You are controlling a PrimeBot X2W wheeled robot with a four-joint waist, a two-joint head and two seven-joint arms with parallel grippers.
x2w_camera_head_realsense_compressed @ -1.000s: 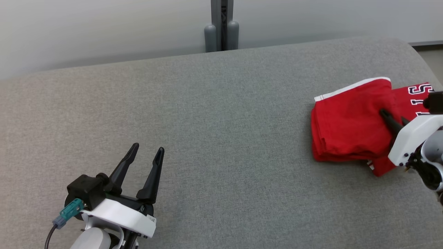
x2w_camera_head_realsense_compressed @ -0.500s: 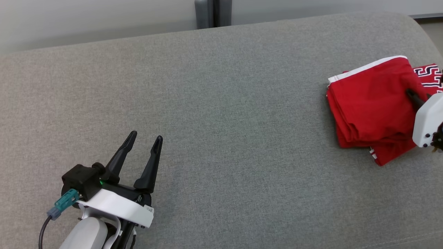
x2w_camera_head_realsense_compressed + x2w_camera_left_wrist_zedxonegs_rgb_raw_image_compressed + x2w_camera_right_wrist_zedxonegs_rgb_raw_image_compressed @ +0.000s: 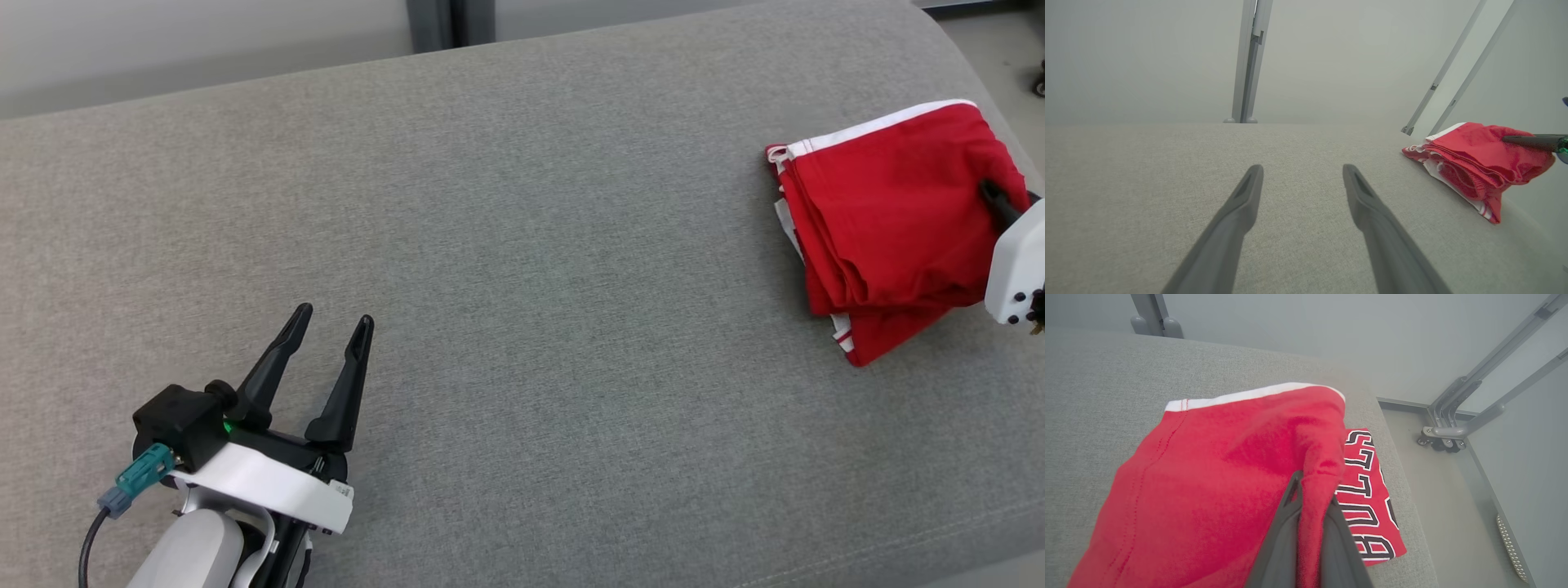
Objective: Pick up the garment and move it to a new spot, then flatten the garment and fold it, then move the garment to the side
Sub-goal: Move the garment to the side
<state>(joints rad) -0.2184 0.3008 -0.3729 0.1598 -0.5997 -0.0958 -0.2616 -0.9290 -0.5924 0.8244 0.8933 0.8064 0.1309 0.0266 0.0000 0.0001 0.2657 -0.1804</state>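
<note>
Right pincer [image 3: 1312, 490] is found clenched on a raised fold of the red garment [image 3: 890, 212], with cloth pinched between its dark fingers. The garment, trimmed in white and lettered, is seen in folded layers at the right end of the grey bench [image 3: 522, 245]. Left pincer [image 3: 333, 315] is noted released, fingers spread, well apart from the garment.

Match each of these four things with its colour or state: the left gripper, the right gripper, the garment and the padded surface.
Column one:
1. left gripper
2. right gripper
3. garment
4. padded surface

Column two:
A. grey, lying under everything
B. red with white trim, folded in layers
C. open, holding nothing
D. shut on red cloth

Pairs: 1-C, 2-D, 3-B, 4-A.
</note>
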